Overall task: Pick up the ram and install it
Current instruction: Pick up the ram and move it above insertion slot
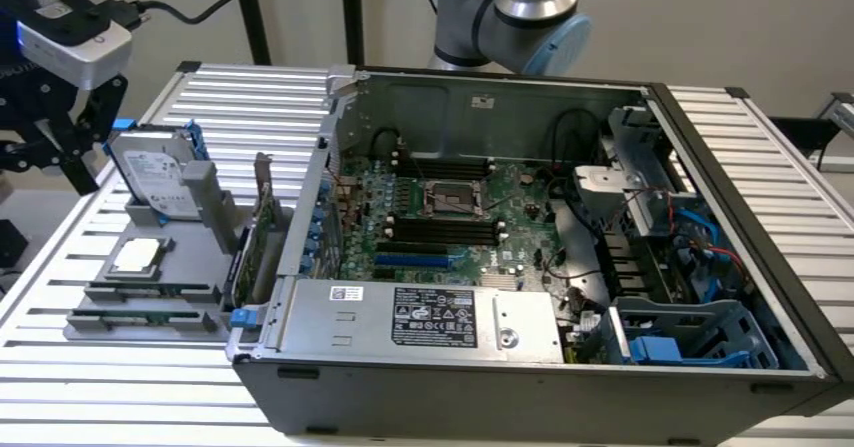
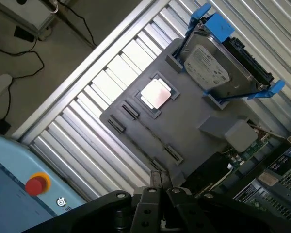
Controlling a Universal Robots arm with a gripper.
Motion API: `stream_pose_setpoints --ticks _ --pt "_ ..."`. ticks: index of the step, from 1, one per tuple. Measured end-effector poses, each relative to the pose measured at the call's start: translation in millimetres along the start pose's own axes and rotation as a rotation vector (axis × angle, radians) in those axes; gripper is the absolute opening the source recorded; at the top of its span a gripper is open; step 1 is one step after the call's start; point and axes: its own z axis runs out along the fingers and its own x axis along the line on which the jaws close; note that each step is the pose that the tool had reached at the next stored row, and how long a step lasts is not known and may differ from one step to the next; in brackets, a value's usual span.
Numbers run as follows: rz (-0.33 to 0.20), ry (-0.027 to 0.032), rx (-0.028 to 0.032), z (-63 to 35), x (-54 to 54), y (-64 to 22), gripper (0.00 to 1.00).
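We see the ram (image 1: 147, 292) resting in its holders on the gray tray (image 2: 184, 124), which sits on the slatted desk (image 1: 120, 387) beside the open computer case (image 1: 534, 397). A second stick (image 1: 140, 319) lies just beside it. We judge the ram light, stiff and thin, yet fragile. Its chips and contact edge are best left untouched, so the sound hold is across the two flat faces near the middle of its length, taken squarely lest it twist. The arm's jaws hang above the tray, well apart from the ram, pressed together and holding nothing.
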Motion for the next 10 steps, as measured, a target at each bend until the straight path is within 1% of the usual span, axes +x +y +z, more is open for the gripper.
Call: stream_pose_setpoints --ticks 10 --pt "-0.181 0.0011 0.0025 1.5 0.0 0.0 0.11"
